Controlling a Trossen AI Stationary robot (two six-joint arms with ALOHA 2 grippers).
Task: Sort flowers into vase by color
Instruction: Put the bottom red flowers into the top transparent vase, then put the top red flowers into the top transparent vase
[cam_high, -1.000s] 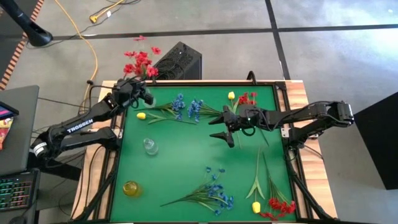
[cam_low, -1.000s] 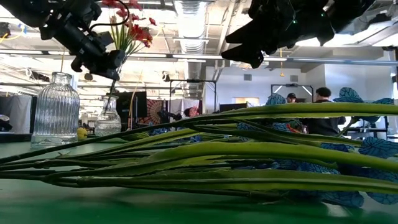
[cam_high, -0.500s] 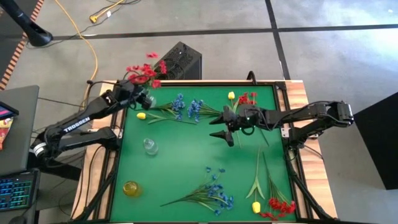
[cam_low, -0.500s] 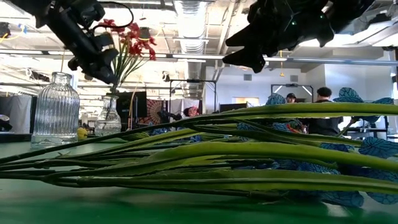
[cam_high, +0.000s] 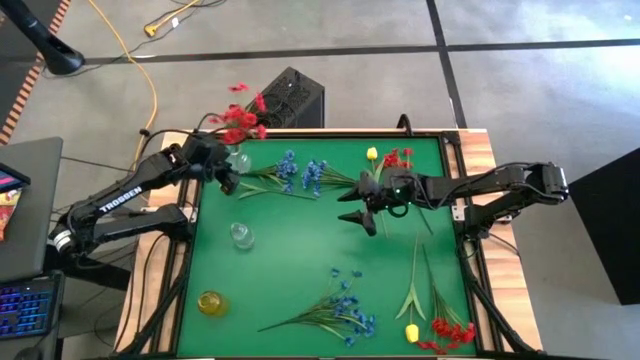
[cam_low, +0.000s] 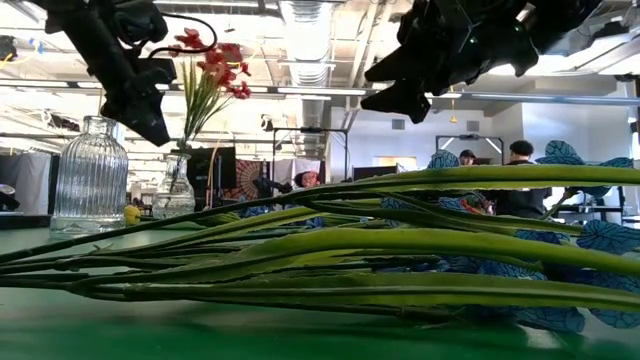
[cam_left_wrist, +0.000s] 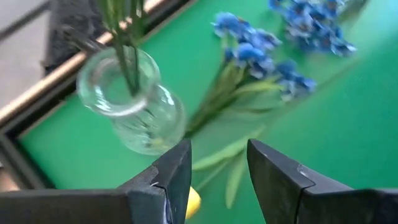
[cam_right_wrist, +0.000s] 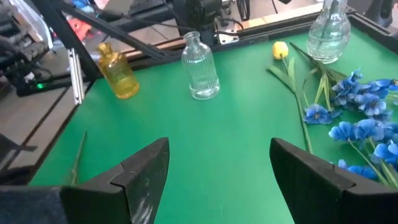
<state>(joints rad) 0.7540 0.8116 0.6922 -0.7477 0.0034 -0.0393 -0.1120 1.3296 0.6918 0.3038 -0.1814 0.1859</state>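
One red spray (cam_high: 240, 115) stands in the clear vase (cam_left_wrist: 134, 102); beside it, left tool (cam_left_wrist: 217, 171) gapes empty. Blue sprays (cam_high: 300, 175), tulips (cam_high: 372, 154) remain. Right tool (cam_right_wrist: 217, 165) waits apart.

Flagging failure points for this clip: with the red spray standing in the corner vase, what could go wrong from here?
The left gripper, open, sits close beside the clear vase holding the red spray; a careless retreat could tip it. The spray leans out past the table edge, so it may topple. A yellow tulip below could get knocked.
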